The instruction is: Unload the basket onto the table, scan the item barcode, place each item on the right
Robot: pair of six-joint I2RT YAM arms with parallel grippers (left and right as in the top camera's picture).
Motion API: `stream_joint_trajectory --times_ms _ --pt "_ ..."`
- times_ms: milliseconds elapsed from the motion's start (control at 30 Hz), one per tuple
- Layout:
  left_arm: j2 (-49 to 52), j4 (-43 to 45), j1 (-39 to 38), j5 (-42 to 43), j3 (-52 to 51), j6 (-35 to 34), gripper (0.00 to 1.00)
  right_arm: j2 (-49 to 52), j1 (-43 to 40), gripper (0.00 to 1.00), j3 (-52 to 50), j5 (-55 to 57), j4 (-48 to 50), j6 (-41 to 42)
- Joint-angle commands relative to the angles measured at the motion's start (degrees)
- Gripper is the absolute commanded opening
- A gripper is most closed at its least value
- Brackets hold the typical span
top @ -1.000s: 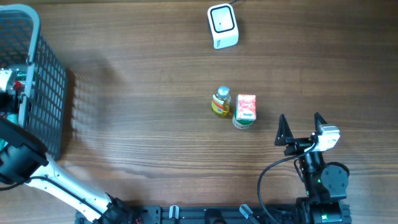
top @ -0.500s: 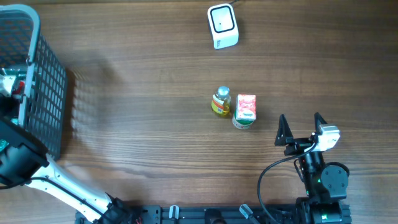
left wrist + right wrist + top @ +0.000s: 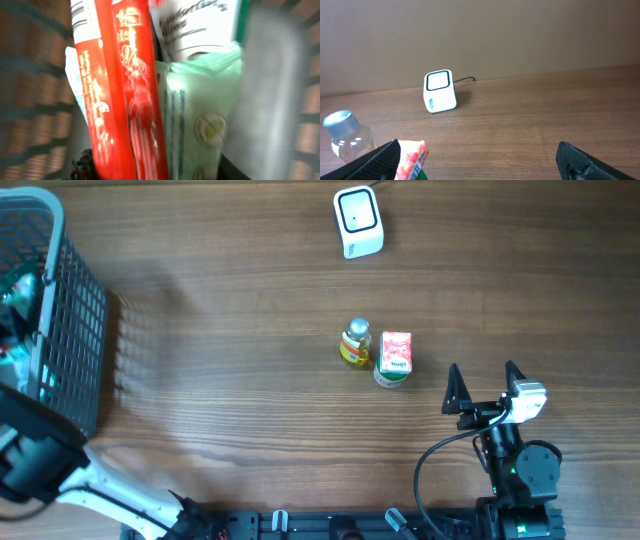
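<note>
The wooden table (image 3: 250, 410) carries a basket (image 3: 75, 340) (far left), scanner (image 3: 357, 220), bottle (image 3: 355, 344) and carton (image 3: 396, 352).

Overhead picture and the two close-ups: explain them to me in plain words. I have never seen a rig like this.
These are two robot arms at a table, each ending in two-fingered jaws. The overhead picture looks straight down; each of the other two comes from a camera on one arm's wrist. On the table stand a small bottle and a red carton, side by side, with a white barcode scanner further back. The right arm sits near them, its jaws open and empty. The left arm reaches into the wire basket at the table's edge; its camera shows a red package and a pale green packet. Whether it grips anything is unclear.
</note>
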Motion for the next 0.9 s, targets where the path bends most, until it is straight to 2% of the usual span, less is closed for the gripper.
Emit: stream_joint_trajectory --times_ms 0,100,133,200,400,433,467,500,567,600,733,767,800,833,867 --pt "-10.03 2.78 0.2 4.5 0.57 -3.76 0.41 -0.26 -0.02 1.0 -0.04 -0.13 0.15 0.31" --pt "-19.17 6.19 0.2 4.57 0.57 -9.05 0.32 -0.26 -0.02 1.0 -0.04 -0.13 0.15 0.35" --pt "-22.16 7.15 0.2 4.55 0.57 -11.98 0.32 -0.26 -0.02 1.0 -0.04 -0.11 0.15 0.31" --pt "-24.92 6.08 0.2 4.44 0.57 -12.96 0.32 -0.26 -0.02 1.0 -0.04 -0.11 0.15 0.31" --pt "-20.39 -1.53 0.2 4.07 0.37 -12.98 0.38 -0.26 -0.02 1.0 -0.04 -0.11 0.15 0.33" --pt "-18.49 -1.92 0.2 4.07 0.37 -12.98 0.49 -0.26 -0.02 1.0 -0.04 -0.11 0.15 0.33" --pt "-16.28 -2.4 0.2 4.07 0.37 -12.96 0.74 -0.26 -0.02 1.0 -0.04 -0.13 0.15 0.31" --pt "-12.9 -2.45 0.2 4.11 0.37 -12.96 0.92 -0.26 -0.02 1.0 -0.04 -0.11 0.15 0.33" --pt "-8.63 -2.4 0.2 4.11 0.37 -12.83 0.99 -0.26 -0.02 1.0 -0.04 -0.11 0.15 0.33" --pt "-5.75 -2.36 0.2 4.11 0.37 -12.66 1.0 -0.26 -0.02 1.0 -0.04 -0.11 0.15 0.33" --pt "4.09 1.81 0.22 2.8 0.37 -11.63 1.0 -0.26 -0.02 1.0 -0.04 -0.11 0.15 0.33" --pt "5.09 4.33 0.22 0.5 0.37 -13.42 0.96 -0.26 -0.02 1.0 -0.04 -0.11 0.15 0.31" --pt "5.51 6.84 0.42 -1.25 0.37 -14.86 0.82 -0.26 -0.02 1.0 -0.04 -0.11 0.15 0.33" --pt "5.6 8.74 0.66 -1.6 0.37 -14.91 0.59 -0.26 -0.02 1.0 -0.04 -0.11 0.15 0.33" --pt "5.62 10.99 1.07 -1.6 0.37 -14.91 0.58 -0.26 -0.02 1.0 -0.04 -0.11 0.15 0.33"
